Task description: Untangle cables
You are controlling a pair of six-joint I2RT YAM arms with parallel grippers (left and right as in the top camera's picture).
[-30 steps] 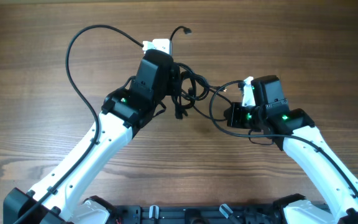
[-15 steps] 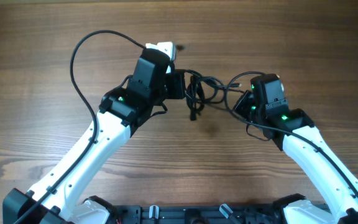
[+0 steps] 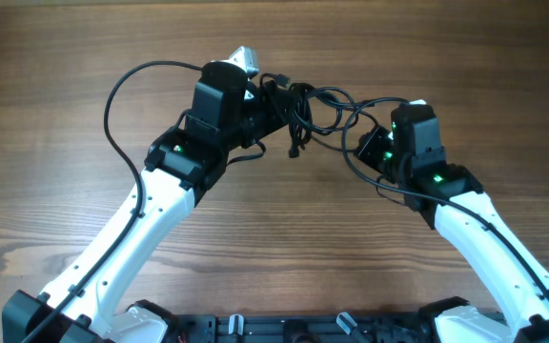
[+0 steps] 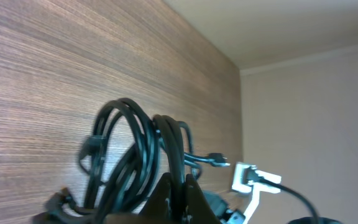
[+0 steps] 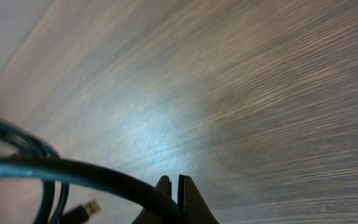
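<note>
A knot of thin black cables (image 3: 298, 103) hangs in the air between my two grippers. My left gripper (image 3: 260, 95) is shut on a strand of the knot; in the left wrist view its jaws (image 4: 180, 186) pinch one cord while several loops (image 4: 132, 146) bulge to the left. My right gripper (image 3: 406, 107) is shut on one cable that runs left to the knot; in the right wrist view its jaws (image 5: 173, 188) clamp that cord (image 5: 73, 171). A small plug tip (image 5: 82, 208) hangs below it. Another plug end (image 3: 294, 150) dangles under the knot.
One long black cable (image 3: 112, 95) arcs wide from the left gripper's camera and back along the left arm. The wooden table (image 3: 503, 57) lies below. The right gripper's white camera mount shows in the left wrist view, close to the knot.
Both grippers have moved toward the table's far side and lifted the knot with them. The left gripper has tilted and the strands between the grippers have drawn out.
</note>
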